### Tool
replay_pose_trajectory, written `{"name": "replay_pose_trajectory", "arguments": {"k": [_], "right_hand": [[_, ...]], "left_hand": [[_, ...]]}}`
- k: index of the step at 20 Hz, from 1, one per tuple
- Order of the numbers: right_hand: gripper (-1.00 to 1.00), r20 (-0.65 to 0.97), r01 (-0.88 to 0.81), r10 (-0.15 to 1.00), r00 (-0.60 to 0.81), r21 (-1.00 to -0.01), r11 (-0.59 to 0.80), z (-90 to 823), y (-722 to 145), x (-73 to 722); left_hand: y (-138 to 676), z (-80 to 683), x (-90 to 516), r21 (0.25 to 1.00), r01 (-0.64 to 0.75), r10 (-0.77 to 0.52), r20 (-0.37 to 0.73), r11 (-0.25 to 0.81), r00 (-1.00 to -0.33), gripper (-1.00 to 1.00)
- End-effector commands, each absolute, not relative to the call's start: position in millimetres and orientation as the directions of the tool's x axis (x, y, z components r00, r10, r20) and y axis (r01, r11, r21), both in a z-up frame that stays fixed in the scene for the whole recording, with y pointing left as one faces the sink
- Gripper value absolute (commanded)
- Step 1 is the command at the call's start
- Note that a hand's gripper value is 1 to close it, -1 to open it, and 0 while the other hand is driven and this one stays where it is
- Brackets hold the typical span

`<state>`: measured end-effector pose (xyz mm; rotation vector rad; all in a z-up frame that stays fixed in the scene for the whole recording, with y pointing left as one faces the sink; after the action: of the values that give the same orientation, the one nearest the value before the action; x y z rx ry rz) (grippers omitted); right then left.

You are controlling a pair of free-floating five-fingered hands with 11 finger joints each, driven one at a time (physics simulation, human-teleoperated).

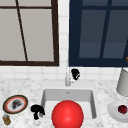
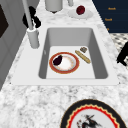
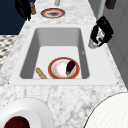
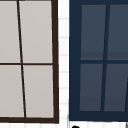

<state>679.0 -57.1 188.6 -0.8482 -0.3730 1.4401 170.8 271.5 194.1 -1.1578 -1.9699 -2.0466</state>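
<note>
Hovering at the back of the sink, the right hand sits against the faucet, its dark fingers curled beside the faucet's handle above the white ledge; the right side view shows this hand beside the grey fitting, and the left side view shows it behind the upright spout. The left hand hangs near the front left corner of the sink, fingers curled loosely and holding nothing, just right of a patterned plate and a small brown jar on the marble counter. Inside the basin lies a red-rimmed plate with a dark eggplant resting on it, and beside that plate a tan stick-shaped item and a small brown lump. A large red ball shape covers the basin in the front view. To the right, a white dish holds a dark red fruit, near a pale grey container.
</note>
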Motion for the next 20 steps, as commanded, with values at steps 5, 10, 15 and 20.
{"name": "replay_pose_trajectory", "arguments": {"k": [5, 10, 15, 20], "right_hand": [[1.00, -0.308, -0.718, 0.942, 0.131, -0.684, -0.124, 200.5, -29.4, 680.0], [1.00, -0.328, -0.697, 0.930, 0.166, -0.706, -0.125, 197.5, -21.4, 685.9], [1.00, -0.375, -0.690, 0.907, 0.189, -0.708, -0.149, 191.1, -12.5, 679.0], [1.00, -0.410, -0.687, 0.889, 0.202, -0.707, -0.170, 190.5, -6.9, 679.0]], "left_hand": [[271.5, 194.1, 170.8, 0.828, 0.534, 0.435, 0.551, -0.174, -0.713, 0.00], [271.5, 194.1, 170.8, 0.828, 0.534, 0.435, 0.551, -0.174, -0.713, 0.00], [271.5, 194.1, 170.8, 0.828, 0.534, 0.435, 0.551, -0.174, -0.713, 0.00], [271.5, 194.1, 170.8, 0.828, 0.534, 0.435, 0.551, -0.174, -0.713, 0.00]]}}
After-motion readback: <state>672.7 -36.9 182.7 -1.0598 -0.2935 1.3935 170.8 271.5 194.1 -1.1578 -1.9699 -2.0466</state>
